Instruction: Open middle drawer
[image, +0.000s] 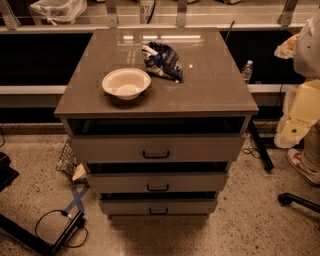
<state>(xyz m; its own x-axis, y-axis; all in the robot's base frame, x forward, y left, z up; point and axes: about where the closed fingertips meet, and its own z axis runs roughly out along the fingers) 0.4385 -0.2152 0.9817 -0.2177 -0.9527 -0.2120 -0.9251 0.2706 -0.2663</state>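
At the right edge of your view, the gripper (296, 120) shows only as a pale white and yellow bulk, level with the cabinet's upper half and well apart from its front; you cannot tell whether it is open or closed, and it holds nothing you can make out. In front of you stands the grey cabinet (210, 90) with three stacked fronts. The middle drawer (200, 182) sits between the taller top drawer (200, 148) and the narrower bottom drawer (190, 206). Its small dark handle (158, 187) is centred on the front, and nothing touches it. A dark gap shows above each of the three fronts. The fronts step inward from top to bottom as you look down on them. On the cabinet top you have a white bowl (126, 82) near the left front, and a crumpled blue snack bag (163, 60) just beside it toward the back. A water bottle (247, 70) stands behind the cabinet's right side. On the speckled floor, a black cable (52, 226) and a blue tape cross (77, 198) lie to the lower left, and a shoe (303, 167) is at the right.
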